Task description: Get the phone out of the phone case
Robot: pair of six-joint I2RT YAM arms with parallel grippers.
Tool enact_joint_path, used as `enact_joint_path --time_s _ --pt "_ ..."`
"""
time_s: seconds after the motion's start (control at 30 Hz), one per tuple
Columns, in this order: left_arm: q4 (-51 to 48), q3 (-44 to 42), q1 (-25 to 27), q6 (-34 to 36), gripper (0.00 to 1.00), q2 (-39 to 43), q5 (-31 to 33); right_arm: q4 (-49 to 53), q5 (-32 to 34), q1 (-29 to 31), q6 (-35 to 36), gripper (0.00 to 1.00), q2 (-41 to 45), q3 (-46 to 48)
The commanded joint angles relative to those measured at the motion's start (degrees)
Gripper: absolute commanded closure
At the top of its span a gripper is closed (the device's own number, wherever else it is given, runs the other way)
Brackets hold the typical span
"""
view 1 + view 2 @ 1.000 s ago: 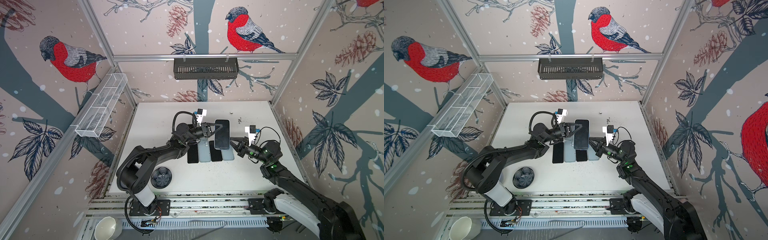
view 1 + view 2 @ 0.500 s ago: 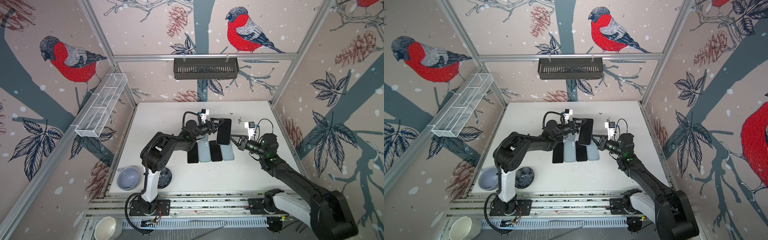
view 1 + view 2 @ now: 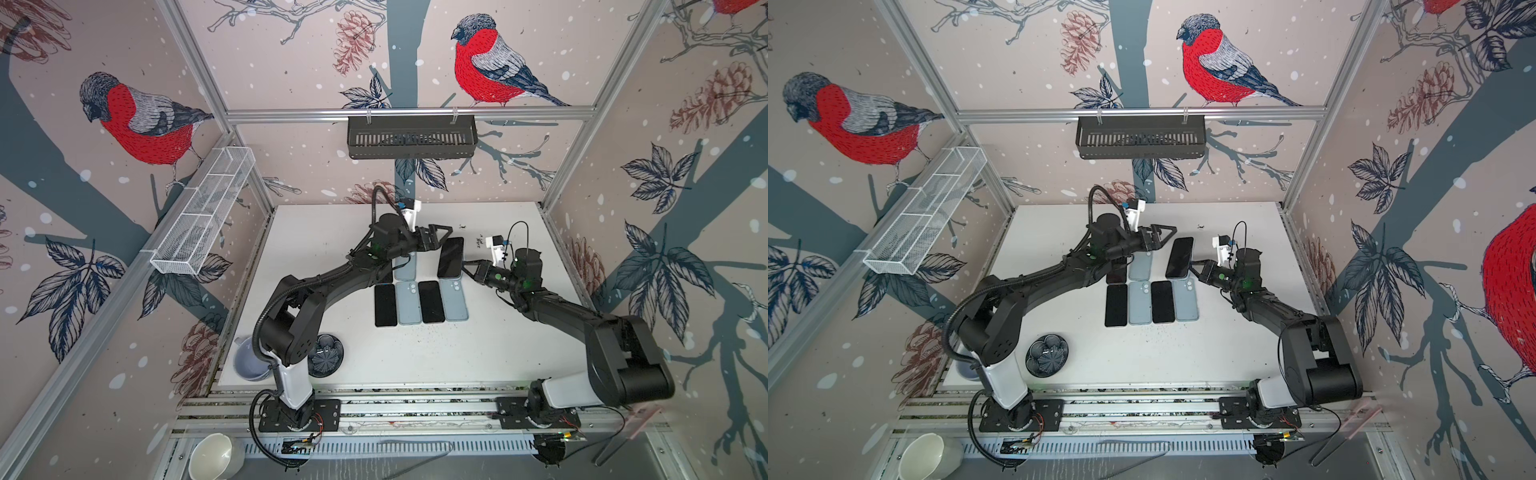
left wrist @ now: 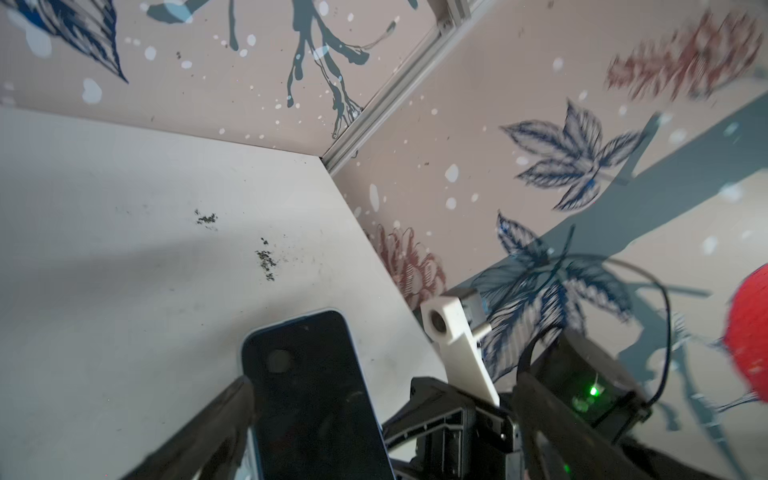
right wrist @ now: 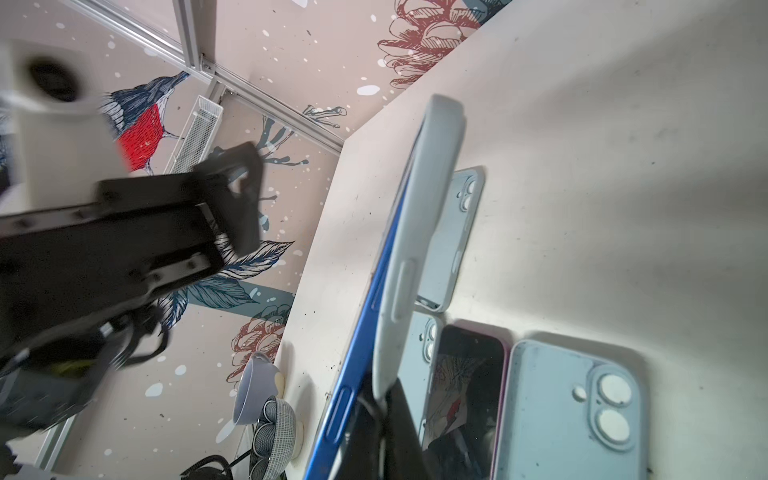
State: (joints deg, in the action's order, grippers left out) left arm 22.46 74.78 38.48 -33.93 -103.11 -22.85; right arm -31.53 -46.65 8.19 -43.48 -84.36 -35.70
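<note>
Right gripper [image 3: 466, 266]: clamped shut on the cased phone's lower right edge, just right of centre in both top views [image 3: 1194, 266].
Right fingers [image 5: 405, 436]: seen at the bottom centre of the right wrist view, pinched where case and phone edge meet.
Left gripper [image 3: 439, 237]: jaws spread wide, nothing held; placed just to the upper left of the phone in both top views [image 3: 1164, 237].
Left finger [image 4: 208, 428]: shown at the lower left of the left wrist view, just beside the phone's long edge; contact cannot be told.
Phone [image 3: 451, 257]: held raised and tilted above the table, dark screen towards the cameras, centre right in both top views [image 3: 1180, 257]; its blue side [image 5: 374, 291] runs up the middle of the right wrist view.
Phone case [image 5: 419, 232]: pale grey, wrapped over the back; a gap from the blue side appears towards the bottom of that frame, while the upper corner looks seated.
Loose items [image 3: 420, 303]: dark phones and pale blue cases are laid in a row below the held phone.
Table [image 3: 498, 353]: white, with scattered specks.
Done: the phone is judged lifted and steadied, with one edge possibly started.
Left: the phone is not yet freed; the case has to be peeled off entirely.
</note>
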Motion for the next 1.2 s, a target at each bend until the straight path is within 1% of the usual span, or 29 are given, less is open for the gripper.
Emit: enact_joint_path --time_s 0.0,0.1,0.23,0.3,0.37,0.47,0.57,0.67,0.83,1.1,1.17 --pt "-22.33 1.65 3.55 24.57 0.16 0.72 15.44 0.31 -2.53 -0.61 -0.17 1.0 -2.68 -2.77" --pt "-25.85 2.38 5.35 29.3 0.27 0.2 18.31 2.54 -2.05 -0.7 0.31 1.0 -4.84 -5.13" --pt "-32.03 7.27 8.98 33.5 0.28 -3.53 27.03 2.7 -2.55 -0.63 -0.53 1.0 -6.81 -6.99" --pt "-34.57 9.87 9.61 33.08 0.28 -5.01 28.4 2.55 -2.41 -0.46 -0.81 1.0 -7.21 -7.44" --pt "-34.81 10.75 9.68 33.24 0.28 -5.61 27.01 2.93 -2.51 -0.17 -0.57 1.0 -7.52 -7.88" --pt "-32.13 9.46 10.34 34.55 0.28 -5.6 25.06 3.32 -2.51 -0.06 -0.39 1.0 -8.05 -8.18" --pt "-32.12 10.4 10.55 34.56 0.28 -7.3 27.17 2.83 -2.86 0.14 -0.72 1.0 -8.41 -8.3" --pt "-33.29 11.79 10.72 34.44 0.28 -8.79 26.88 2.79 -2.83 0.42 -0.72 1.0 -8.68 -8.5" --pt "-30.89 10.51 10.89 34.07 0.28 -7.85 25.44 2.83 -3.14 0.45 -0.72 1.0 -9.59 -8.98" --pt "-28.39 9.33 12.79 33.38 0.16 -5.22 24.59 2.7 -3.27 0.52 -0.76 1.0 -10.84 -9.29" --pt "-28.03 9.14 12.91 33.7 0.16 -5.41 25.69 2.83 -3.35 0.51 -0.72 1.0 -10.92 -9.39"
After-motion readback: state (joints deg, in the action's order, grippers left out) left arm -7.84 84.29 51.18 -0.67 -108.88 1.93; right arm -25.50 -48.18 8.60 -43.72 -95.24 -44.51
